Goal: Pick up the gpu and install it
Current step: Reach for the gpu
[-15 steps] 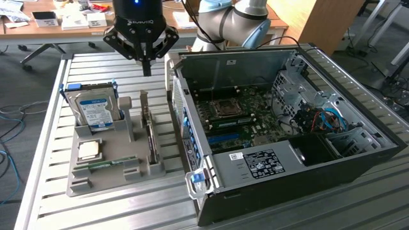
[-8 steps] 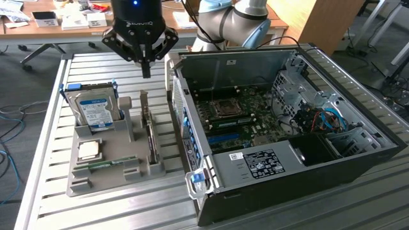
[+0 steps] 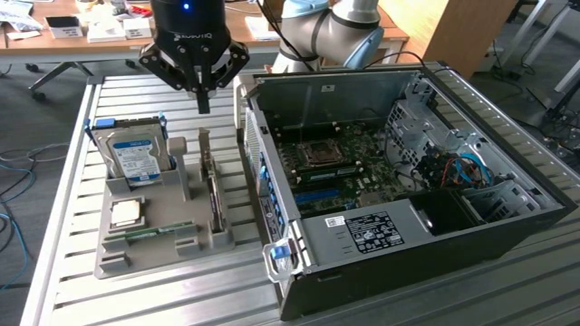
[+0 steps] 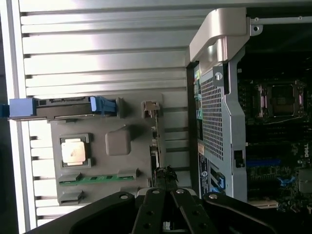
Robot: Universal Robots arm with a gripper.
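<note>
The gpu (image 3: 211,190) stands on edge in a slot of the grey holder tray (image 3: 168,204), its silver end bracket toward the back. In the wrist view the gpu (image 4: 155,144) appears edge-on as a thin strip along the tray (image 4: 105,122). My gripper (image 3: 202,102) hangs above the card's bracket end, apart from it, fingers shut with nothing between them. In the wrist view the gripper (image 4: 164,191) sits over the card's line. The open computer case (image 3: 408,183) lies beside the tray, motherboard (image 3: 331,170) exposed.
The tray also holds a hard drive (image 3: 136,159) in a blue caddy, a processor (image 3: 127,212) and a green memory stick (image 3: 149,233). The case wall (image 4: 219,117) rises close beside the gpu slot. Everything rests on a slatted metal table (image 3: 136,299); a cluttered desk (image 3: 91,30) stands behind.
</note>
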